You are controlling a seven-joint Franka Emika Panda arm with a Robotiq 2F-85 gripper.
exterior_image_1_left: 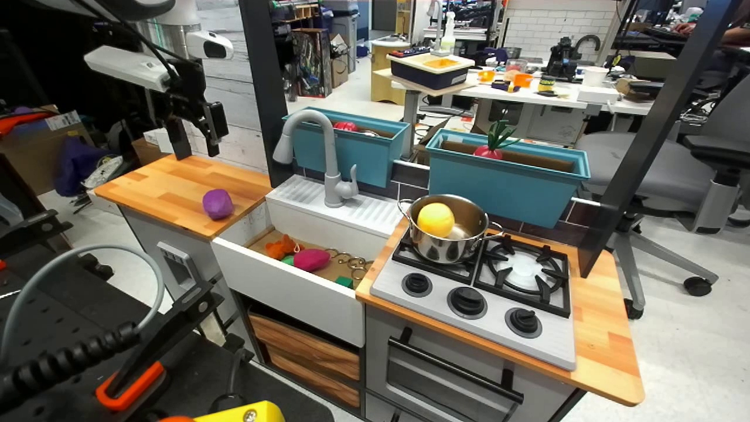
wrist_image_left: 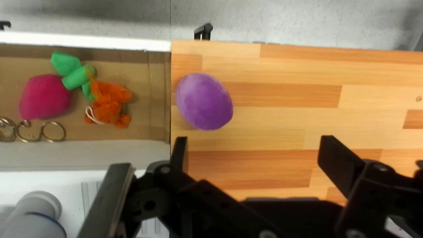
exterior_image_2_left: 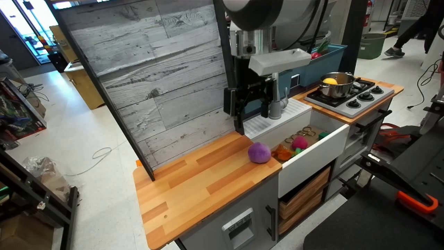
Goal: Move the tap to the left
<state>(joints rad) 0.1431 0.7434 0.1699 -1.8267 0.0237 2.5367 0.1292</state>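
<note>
The tap (exterior_image_1_left: 331,158) is grey, with a curved neck, a spout head and a side lever. It stands upright on the white ridged ledge behind the sink. In an exterior view its spout head (exterior_image_1_left: 283,149) points toward the wooden counter. In an exterior view the tap (exterior_image_2_left: 275,109) is partly hidden behind my gripper (exterior_image_2_left: 246,111). The tap's grey end (wrist_image_left: 36,215) shows at the lower left in the wrist view. My gripper (wrist_image_left: 254,143) is open and empty, above the wooden counter, beside the tap and apart from it. The gripper also shows in an exterior view (exterior_image_1_left: 199,135).
A purple ball (wrist_image_left: 204,101) lies on the wooden counter (exterior_image_2_left: 194,187) near the sink. The white sink (exterior_image_1_left: 287,293) holds soft toys and rings. Teal planters (exterior_image_1_left: 504,181) stand behind. A pot (exterior_image_1_left: 448,249) sits on the stove. A wood-print wall (exterior_image_2_left: 166,69) flanks the arm.
</note>
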